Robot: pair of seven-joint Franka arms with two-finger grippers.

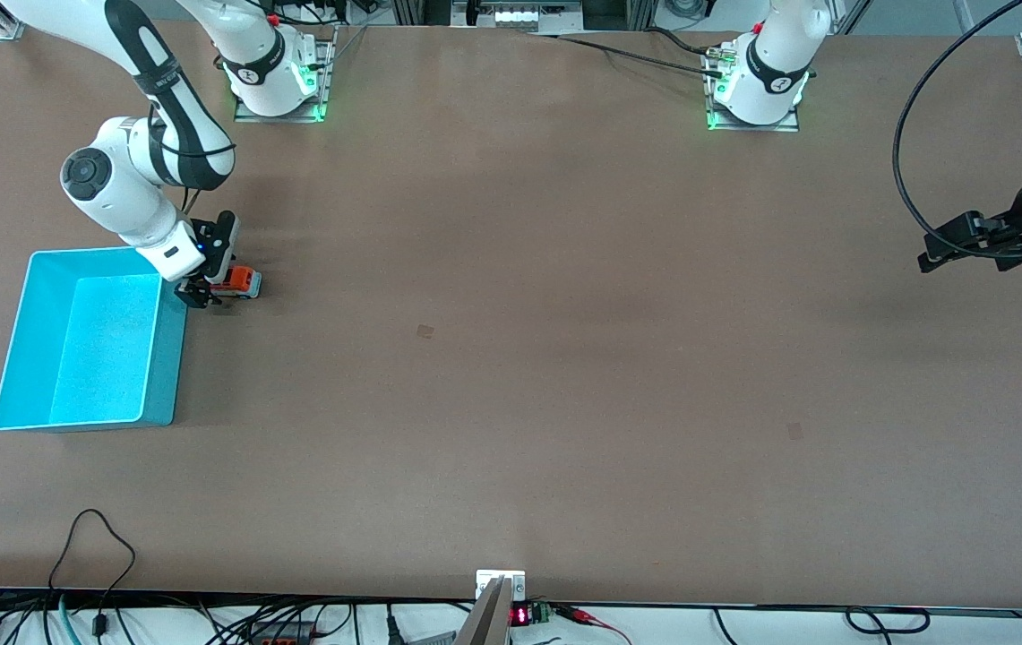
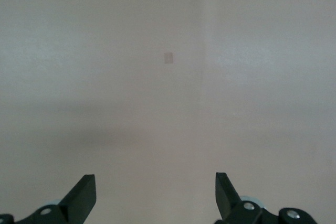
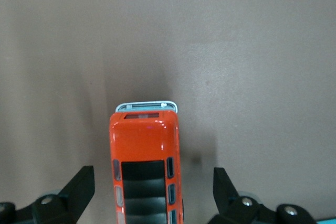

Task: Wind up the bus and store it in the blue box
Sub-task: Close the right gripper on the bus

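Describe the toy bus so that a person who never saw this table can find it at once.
Find the large cyan-blue box at the right arm's end of the table. Just beside the box's corner that lies farther from the front camera, the right pincer hangs open over a small toy bus. It is the only orange thing there, with dark roof windows and a white-grey end.

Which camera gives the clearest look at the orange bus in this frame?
The right wrist view: the bus fills the middle, roof windows plain, standing between the open right gripper fingers without touching them. The front view shows it small, beside the blue box, partly covered by that gripper. The left wrist view shows only bare table.
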